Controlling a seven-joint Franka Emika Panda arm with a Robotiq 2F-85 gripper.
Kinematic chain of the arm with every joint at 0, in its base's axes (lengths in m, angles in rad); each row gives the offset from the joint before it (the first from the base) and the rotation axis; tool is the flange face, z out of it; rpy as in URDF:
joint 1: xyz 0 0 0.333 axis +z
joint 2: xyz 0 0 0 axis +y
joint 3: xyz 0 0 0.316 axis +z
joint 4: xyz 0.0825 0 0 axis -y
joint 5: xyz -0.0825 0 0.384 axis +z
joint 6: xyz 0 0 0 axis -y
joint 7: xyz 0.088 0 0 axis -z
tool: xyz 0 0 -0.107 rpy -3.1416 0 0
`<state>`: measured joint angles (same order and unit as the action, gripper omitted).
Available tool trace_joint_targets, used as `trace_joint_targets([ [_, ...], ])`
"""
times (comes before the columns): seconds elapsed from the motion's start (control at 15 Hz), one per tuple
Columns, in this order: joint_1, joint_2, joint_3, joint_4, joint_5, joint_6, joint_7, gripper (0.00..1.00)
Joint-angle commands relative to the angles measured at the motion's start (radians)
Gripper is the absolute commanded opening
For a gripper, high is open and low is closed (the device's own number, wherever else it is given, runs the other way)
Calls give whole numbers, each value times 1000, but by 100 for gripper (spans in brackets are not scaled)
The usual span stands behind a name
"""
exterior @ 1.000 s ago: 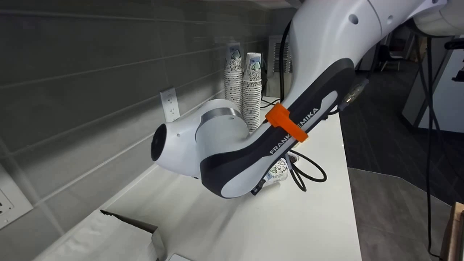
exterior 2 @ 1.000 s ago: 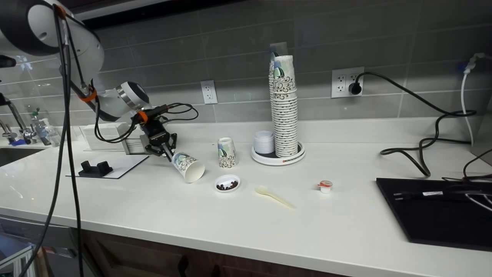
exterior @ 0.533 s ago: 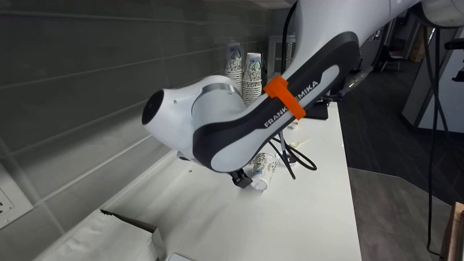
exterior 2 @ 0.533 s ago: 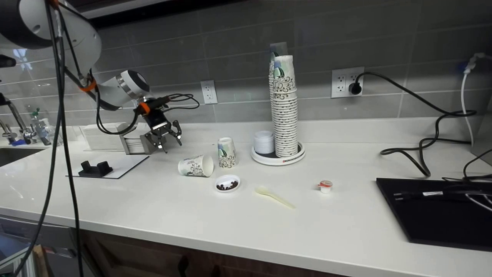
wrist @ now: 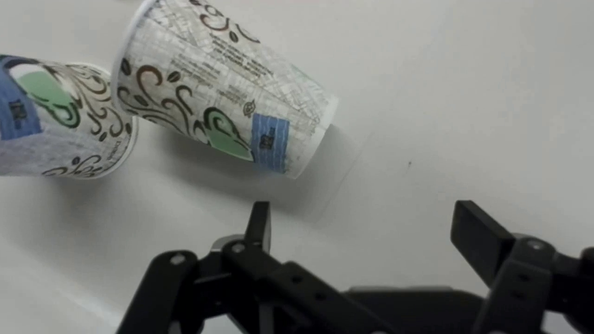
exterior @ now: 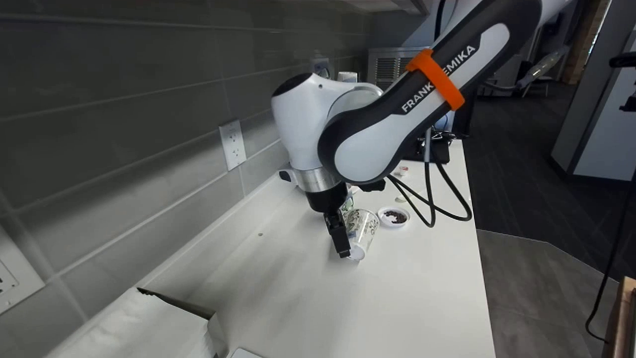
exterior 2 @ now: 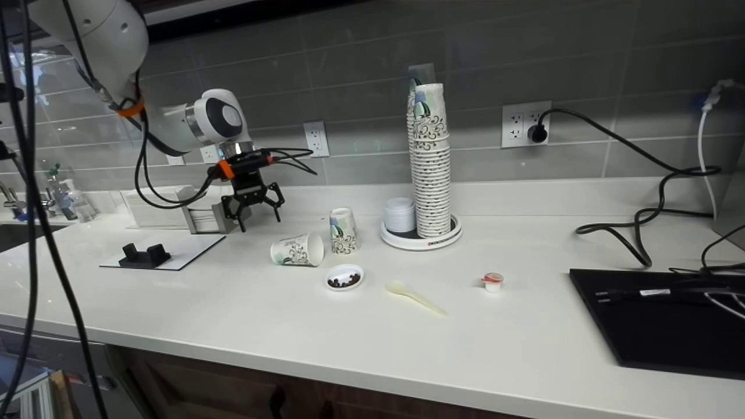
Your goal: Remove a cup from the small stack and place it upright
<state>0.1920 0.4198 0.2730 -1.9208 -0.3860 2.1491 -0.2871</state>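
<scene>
The cup (exterior 2: 297, 250), white paper with a bluish-green print, lies on its side on the counter. Its mouth faces the small stack (exterior 2: 343, 231), which stands mouth-down close beside it; how many cups nest there I cannot tell. My gripper (exterior 2: 261, 226) points down above the counter, left of the cup's base and apart from it. In the wrist view the cup (wrist: 222, 93) and part of the small stack (wrist: 51, 125) show at upper left. The fingers (wrist: 480, 241) are spread wide with only bare counter between them. An exterior view has the gripper (exterior: 343, 254) overlapping the cup (exterior: 362, 231).
Right of the small stack, tall cup columns (exterior 2: 433, 169) and white lids (exterior 2: 400, 215) share a round tray (exterior 2: 422, 244). In front lie a dish of dark beans (exterior 2: 344, 276), a spoon (exterior 2: 416, 297) and a creamer pod (exterior 2: 492, 283). A holder (exterior 2: 206, 218) stands behind the gripper.
The cup, tilted at my fingertips a second ago, has been let go and now lies flat, turned toward the small stack. My gripper has risen, spread its fingers and swung to point down.
</scene>
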Motion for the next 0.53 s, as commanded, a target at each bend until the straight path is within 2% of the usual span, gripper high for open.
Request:
trace_joint_targets([
  [0.0,-59,-146,-5,-248,132,262,-4,100],
  [0.27,-151,-292,1,-467,323,527,-105,100],
  [0.4,-199,-382,17,-559,461,595,-239,100],
  [0.47,-294,-402,115,-575,543,596,-329,100],
])
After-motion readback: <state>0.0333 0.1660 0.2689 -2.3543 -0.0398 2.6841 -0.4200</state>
